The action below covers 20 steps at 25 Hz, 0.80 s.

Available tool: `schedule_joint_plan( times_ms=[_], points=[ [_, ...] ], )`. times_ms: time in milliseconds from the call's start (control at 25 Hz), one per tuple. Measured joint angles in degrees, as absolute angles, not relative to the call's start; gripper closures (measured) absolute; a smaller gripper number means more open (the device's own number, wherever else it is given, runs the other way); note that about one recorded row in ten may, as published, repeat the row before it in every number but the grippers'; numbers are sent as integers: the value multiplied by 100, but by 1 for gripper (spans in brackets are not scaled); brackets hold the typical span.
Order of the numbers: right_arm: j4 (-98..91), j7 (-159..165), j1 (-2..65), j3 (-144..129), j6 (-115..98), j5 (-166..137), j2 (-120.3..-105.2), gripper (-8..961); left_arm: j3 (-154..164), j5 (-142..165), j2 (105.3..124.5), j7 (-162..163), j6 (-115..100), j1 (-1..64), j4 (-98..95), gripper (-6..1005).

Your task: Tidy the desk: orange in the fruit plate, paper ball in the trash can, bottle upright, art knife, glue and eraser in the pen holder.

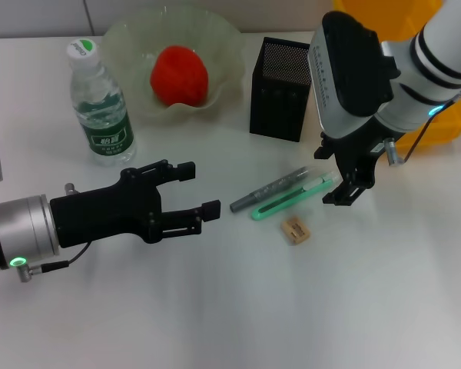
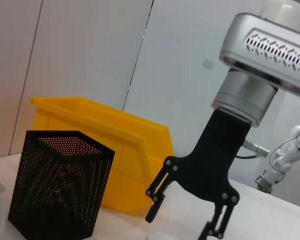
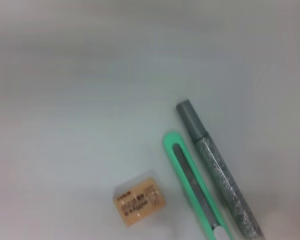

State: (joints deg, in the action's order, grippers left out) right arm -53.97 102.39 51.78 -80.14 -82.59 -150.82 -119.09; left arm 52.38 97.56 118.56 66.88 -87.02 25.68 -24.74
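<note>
In the head view, the orange (image 1: 180,74) is seen lying in the clear fruit plate (image 1: 223,42) at the back of the white desk (image 1: 253,307). The bottle (image 1: 100,104) is standing upright just beside the plate, on the robot's left, with its white cap on top. The black mesh pen holder (image 1: 280,88) is standing on the plate's other side. In front of it, the grey glue stick (image 1: 270,188) and the green art knife (image 1: 292,198) are lying side by side, slanted, close together. The tan eraser (image 1: 296,230) is resting near them, closer to the robot. The right gripper (image 1: 352,183) is being held above the desk at the knife's far end, pointing down, with its fingers spread and nothing between them. The left gripper (image 1: 198,190) is stretched out level over the desk in front of the bottle, its fingers spread and empty.

In the left wrist view, the pen holder (image 2: 60,187) is shown upright before a yellow bin (image 2: 115,145). The right gripper (image 2: 182,217) is hanging beside it, fingers apart.

In the right wrist view, the eraser (image 3: 139,201), the art knife (image 3: 192,185) and the glue stick (image 3: 220,175) are lying on the desk (image 3: 90,75); the knife and glue stick are parallel, the eraser apart.
</note>
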Motion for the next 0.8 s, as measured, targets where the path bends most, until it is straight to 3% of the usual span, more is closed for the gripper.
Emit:
schedule_joint_plan(
  times_ms=[160, 440, 480, 800],
  points=[
    [-5210, 10076, 5183, -8115, -8011, -15113, -11914, 196, 5238, 9756, 11856, 6692, -8688, 2567, -2472, 140],
    [-5076, 10066, 5164, -8353, -7762, -15120, -11919, 328, 5238, 9744, 11865, 6697, -8630, 2557, -2461, 140],
    [-5039, 10048, 5163, -8394, -7669, -15123, -11918, 451, 5238, 9724, 11865, 6697, -8630, 2557, -2461, 140],
    [-4919, 9988, 5143, -8646, -7356, -15127, -11922, 482, 5238, 9700, 11865, 6698, -8630, 2557, -2461, 140]
  ],
)
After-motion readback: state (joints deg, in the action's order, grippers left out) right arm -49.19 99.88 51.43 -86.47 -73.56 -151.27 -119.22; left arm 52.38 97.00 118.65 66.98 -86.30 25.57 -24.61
